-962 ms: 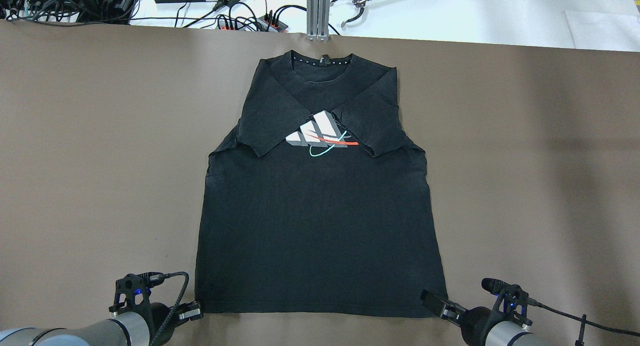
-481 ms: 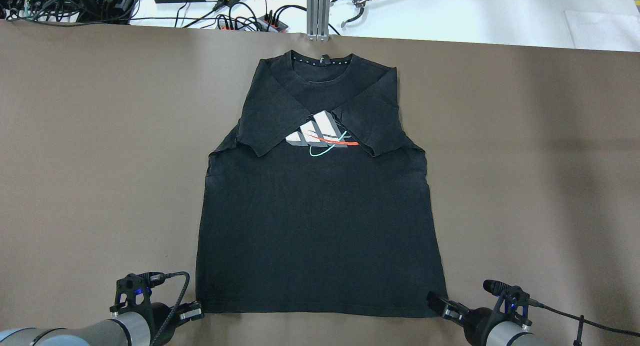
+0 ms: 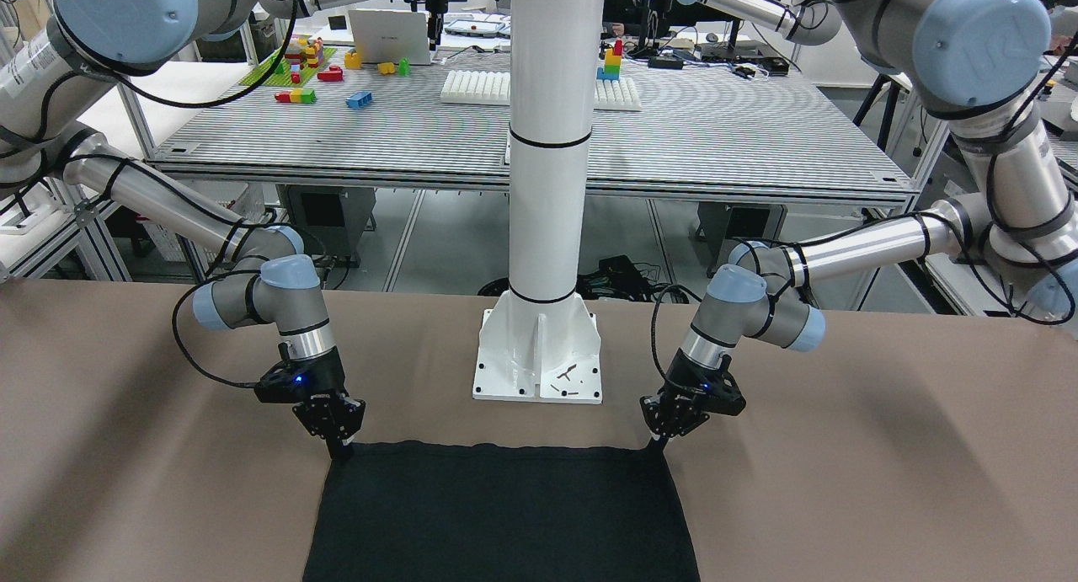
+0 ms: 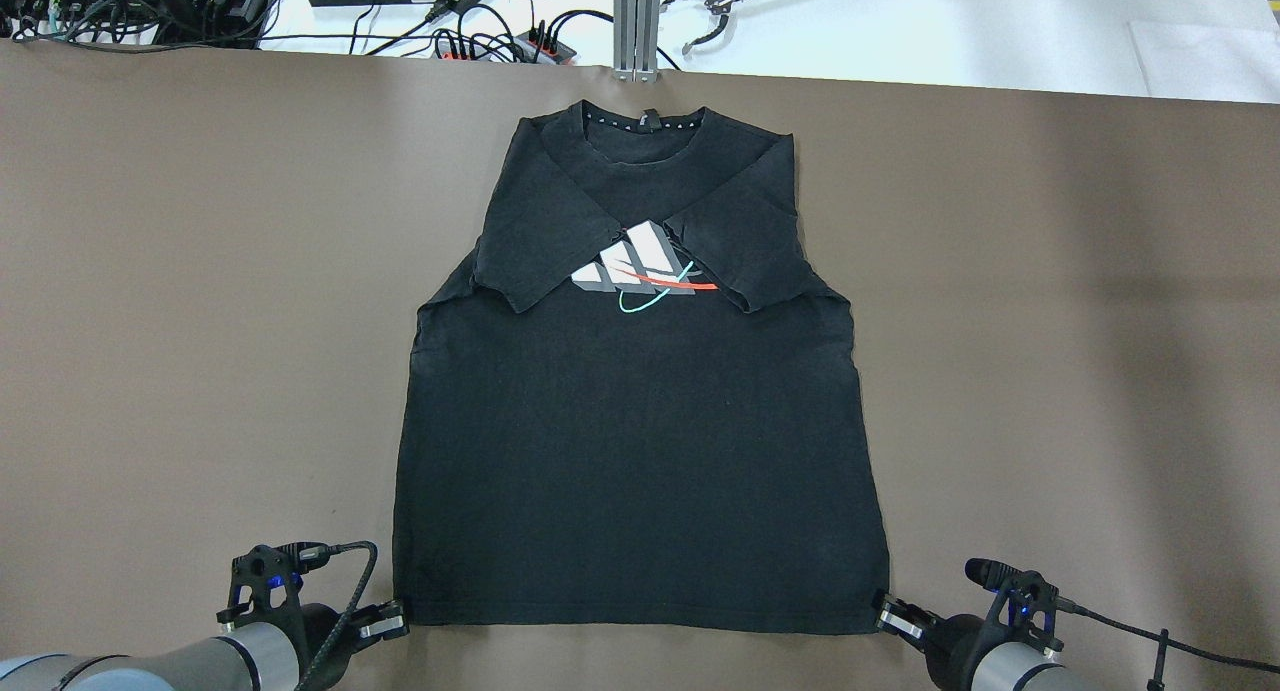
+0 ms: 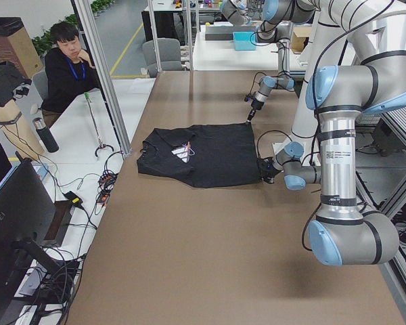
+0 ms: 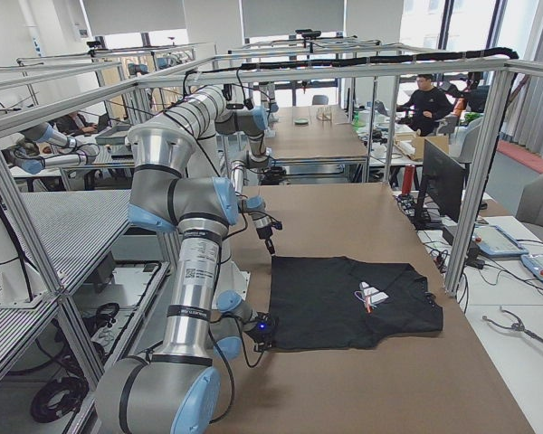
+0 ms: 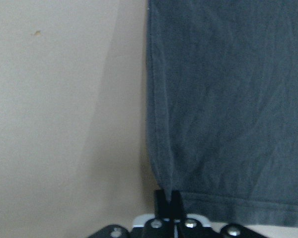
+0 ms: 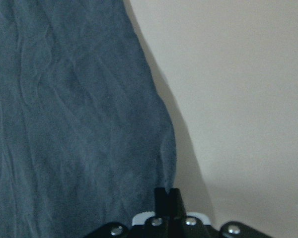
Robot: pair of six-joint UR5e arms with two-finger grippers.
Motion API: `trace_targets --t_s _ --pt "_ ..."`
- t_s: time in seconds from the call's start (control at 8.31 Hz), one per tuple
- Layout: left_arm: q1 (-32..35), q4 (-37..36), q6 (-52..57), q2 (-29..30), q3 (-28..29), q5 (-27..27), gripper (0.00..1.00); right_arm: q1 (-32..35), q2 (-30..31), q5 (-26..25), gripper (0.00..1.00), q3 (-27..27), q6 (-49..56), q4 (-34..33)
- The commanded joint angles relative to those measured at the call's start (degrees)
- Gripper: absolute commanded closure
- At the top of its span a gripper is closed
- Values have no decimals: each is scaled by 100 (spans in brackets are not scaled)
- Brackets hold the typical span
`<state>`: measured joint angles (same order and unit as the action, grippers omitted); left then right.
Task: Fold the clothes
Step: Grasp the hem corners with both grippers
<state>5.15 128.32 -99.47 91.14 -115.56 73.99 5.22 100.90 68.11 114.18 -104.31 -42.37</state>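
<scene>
Front-facing: only the hem end of the shirt (image 3: 505, 515) shows, flat on the brown table (image 3: 842, 481). Both arms come in low with bent elbows, wrists tipped down. The left gripper (image 3: 659, 441) and right gripper (image 3: 340, 449) each touch down at a hem corner, either side of the white pedestal (image 3: 539, 346). Finger gap is not readable here.

Overhead: the whole shirt is visible, spread flat mid-table with the collar away from the robot. Both sleeves are folded in over the chest and partly cover the logo (image 4: 640, 276). The grippers sit at the two near corners, at the frame's bottom edge.

Exterior left: the near arm's wrist lies almost at table level by the near hem corner. The far arm slopes steeply down to the other corner. A person (image 5: 68, 64) sits beyond the table's far side.

Exterior right: same layout mirrored. The near wrist is low at the hem, and the far arm angles down.

Left wrist: fingertips are pressed together with no gap, pinching the hem's corner. Bare table lies to the left of the fabric edge.

Right wrist: tips still closing on the opposite corner, with bare table to the right.
</scene>
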Motion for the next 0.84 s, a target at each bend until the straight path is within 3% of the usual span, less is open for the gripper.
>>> trace_targets --t_s 0.0,0.12,0.36,0.6,0.72 --pt "39 -113 24 -183 -579 11 100 31 18 131 100 427 104 -78" --pt "56 -758 33 -132 -1034 141 100 31 27 193 100 673 435 -105" --pt "904 -2191 137 471 -1679 1112 100 415 -8 482 100 1253 1224 -192" --pt "1941 -3534 784 1690 -1655 2115 100 1869 -401 1934 100 1318 2079 -621" --pt "2312 -4081 1093 2158 -1593 2398 100 2512 -769 2543 100 1309 2386 -1311"
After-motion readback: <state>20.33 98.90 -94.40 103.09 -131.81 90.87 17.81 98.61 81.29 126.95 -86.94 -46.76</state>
